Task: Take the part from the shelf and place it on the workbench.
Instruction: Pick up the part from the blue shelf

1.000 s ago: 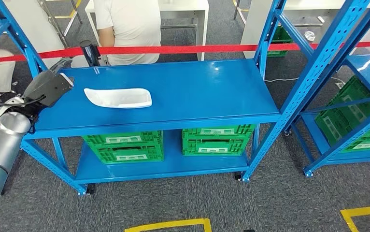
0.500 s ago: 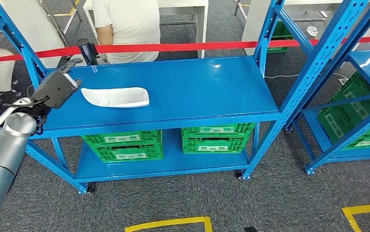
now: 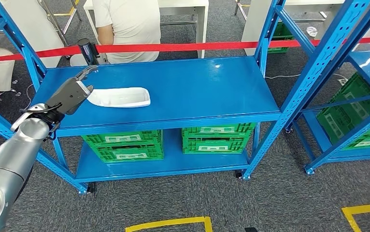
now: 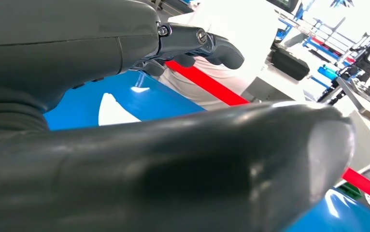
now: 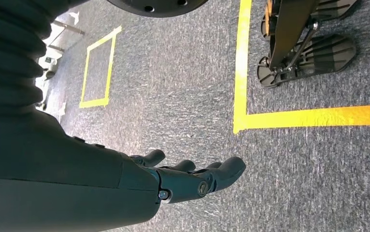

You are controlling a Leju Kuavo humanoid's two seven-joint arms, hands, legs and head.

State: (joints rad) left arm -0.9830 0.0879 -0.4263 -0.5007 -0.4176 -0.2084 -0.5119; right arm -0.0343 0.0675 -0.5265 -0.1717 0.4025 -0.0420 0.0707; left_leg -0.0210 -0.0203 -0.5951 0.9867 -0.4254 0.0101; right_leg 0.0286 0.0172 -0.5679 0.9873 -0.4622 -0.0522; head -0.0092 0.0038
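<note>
Nearest to me in the head view, my left arm (image 3: 9, 154) comes up from the lower left, silver and angled toward the blue shelf (image 3: 207, 92). At its end, my left hand (image 3: 71, 94) sits over the left part of the shelf's top level, fingers apart and holding nothing. From the head view it overlaps the left tip of the white part (image 3: 120, 97); I cannot tell whether it touches it. Through the left wrist view, the thick thumb and the darker fingers (image 4: 207, 44) stand spread, with a sliver of the white part (image 4: 113, 110) visible on the blue between them.

My right hand (image 5: 192, 180) hangs over grey carpet (image 5: 183, 87) marked with yellow tape lines (image 5: 243, 63), fingers loosely extended and apart, holding nothing.

On the shelf's top level, the white part lies flat, a long shallow tray shape, in the left half and nearer the front edge than the back. Below it, two stacks of green crates (image 3: 125, 145) sit side by side on the lower level.

Behind the shelf, a red barrier tape (image 3: 197, 47) runs across, and past it a person in a white shirt (image 3: 125, 24) sits at a white desk (image 3: 185, 7). To the right stands a second blue rack (image 3: 362, 72) holding more green crates.
</note>
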